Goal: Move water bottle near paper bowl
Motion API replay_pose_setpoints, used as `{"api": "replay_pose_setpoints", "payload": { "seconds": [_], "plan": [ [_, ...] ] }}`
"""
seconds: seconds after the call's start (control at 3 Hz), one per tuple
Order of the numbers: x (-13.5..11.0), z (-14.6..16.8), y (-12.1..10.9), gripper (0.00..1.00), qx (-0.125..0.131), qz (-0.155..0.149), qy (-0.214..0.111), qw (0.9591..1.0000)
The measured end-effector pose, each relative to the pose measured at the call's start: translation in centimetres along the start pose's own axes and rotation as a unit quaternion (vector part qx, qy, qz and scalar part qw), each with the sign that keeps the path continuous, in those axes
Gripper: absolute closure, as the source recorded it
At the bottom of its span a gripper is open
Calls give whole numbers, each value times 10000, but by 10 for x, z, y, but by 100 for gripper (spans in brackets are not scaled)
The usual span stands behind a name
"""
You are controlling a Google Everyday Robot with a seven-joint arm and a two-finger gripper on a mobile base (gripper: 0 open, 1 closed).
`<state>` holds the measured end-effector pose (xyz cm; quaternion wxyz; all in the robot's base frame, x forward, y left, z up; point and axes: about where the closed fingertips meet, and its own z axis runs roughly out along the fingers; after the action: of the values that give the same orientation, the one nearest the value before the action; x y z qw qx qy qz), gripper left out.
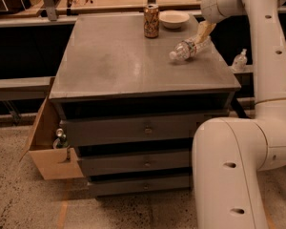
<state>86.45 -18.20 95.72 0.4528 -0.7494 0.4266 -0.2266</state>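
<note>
The end effector (201, 38) is open by the water bottle (185, 50) near the right edge of the grey bench (109, 66). 1 drink can (151, 21) stands beside the paper bowl (174, 19) at the far edge.

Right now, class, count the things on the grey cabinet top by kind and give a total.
Clear ribbed plastic water bottle: 1, lying on its side, gripper at its base
Brown-gold drink can: 1
Cream-white round paper bowl: 1
Total: 3
</note>
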Motion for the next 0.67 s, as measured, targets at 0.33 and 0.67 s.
{"api": "replay_pose_setpoints", "payload": {
  "seconds": [0.33, 0.67],
  "plan": [
    [2, -4, 1, 0, -27, 1, 34, 10000],
    [4, -8, 1, 0, -33, 23, 54, 10000]
  ]
}}
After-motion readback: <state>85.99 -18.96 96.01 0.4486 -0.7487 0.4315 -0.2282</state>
